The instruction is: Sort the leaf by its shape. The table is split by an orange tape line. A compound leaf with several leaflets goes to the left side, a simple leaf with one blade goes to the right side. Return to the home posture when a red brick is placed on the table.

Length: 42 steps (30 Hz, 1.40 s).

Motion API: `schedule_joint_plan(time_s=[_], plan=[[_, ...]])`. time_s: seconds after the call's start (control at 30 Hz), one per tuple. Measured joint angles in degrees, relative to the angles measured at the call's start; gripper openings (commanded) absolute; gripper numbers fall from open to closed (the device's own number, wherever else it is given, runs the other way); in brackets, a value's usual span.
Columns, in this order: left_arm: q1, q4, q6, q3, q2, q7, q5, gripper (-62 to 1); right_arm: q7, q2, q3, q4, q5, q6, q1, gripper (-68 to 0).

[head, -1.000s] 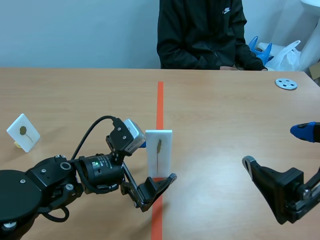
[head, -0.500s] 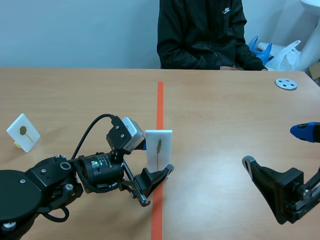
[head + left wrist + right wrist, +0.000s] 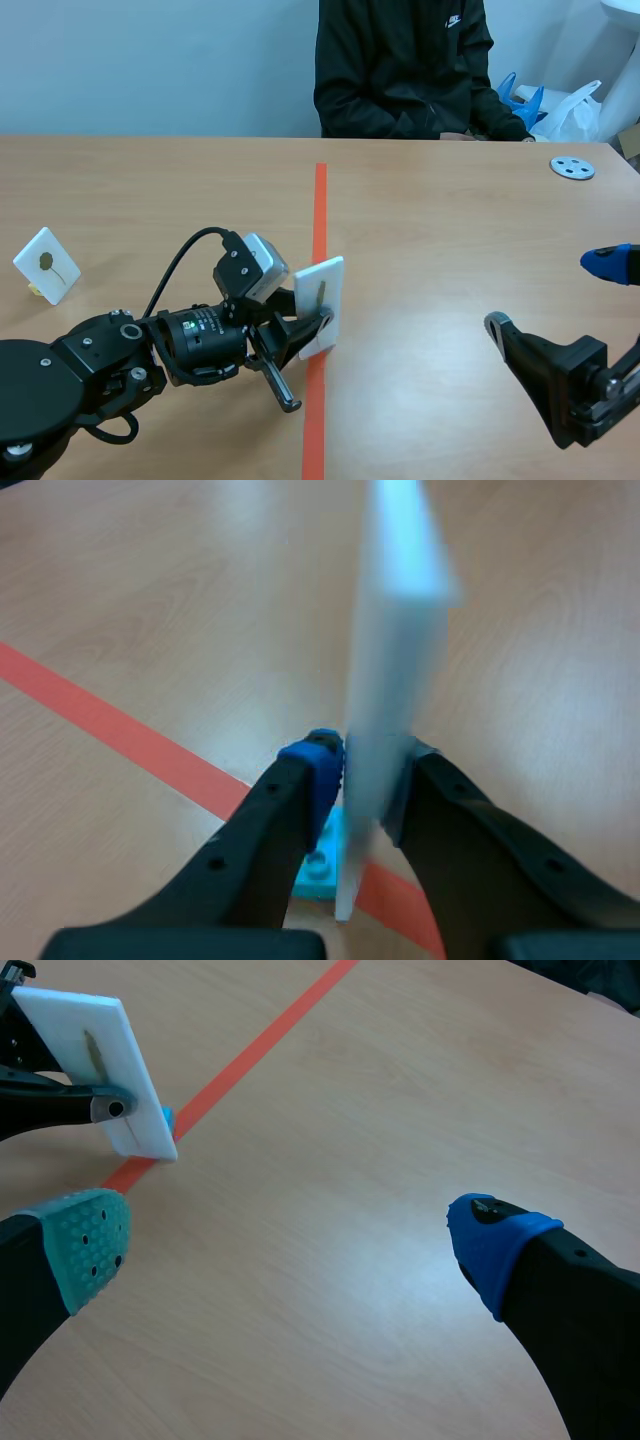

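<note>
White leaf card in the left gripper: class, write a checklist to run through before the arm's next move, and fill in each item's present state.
1. Grip: the left gripper is shut on the white leaf card: ok.
2. Card upright: it leans to one side: not ok.
3. Shape of the leaf: it looks like one narrow blade, so it goes to the right side: ok.
4. Card's place: it is at the orange tape line, not yet sorted: not ok.
5. Whether the blue base comes along with the card: cannot tell.
6. A red brick on the table: none seen, so carry on: ok.
</note>
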Motion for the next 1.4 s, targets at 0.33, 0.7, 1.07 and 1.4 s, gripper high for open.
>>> schedule_joint_plan(time_s=[0.33,0.7,1.07,1.4], plan=[[0.00,0.00,0.00,0.00,0.00,0.02,0.00,-56.9,0.00,0.00,0.00,0.00,0.00,0.00,0.00,0.4],[4.76,13.07,-1.77,-4.63,-2.43,8.52,-8.17,-56.9,0.00,0.00,0.00,0.00,-0.02,0.00,0.00,0.4],[21.00,31.74,-1.75,-24.81,-4.79,18.93,-18.03,-56.9,0.00,0.00,0.00,0.00,-0.02,0.00,0.00,0.4],[31.87,36.02,4.63,-38.01,-2.93,18.97,-19.80,-56.8,0.00,0.00,0.00,0.00,-0.02,-0.02,0.00,0.4]])
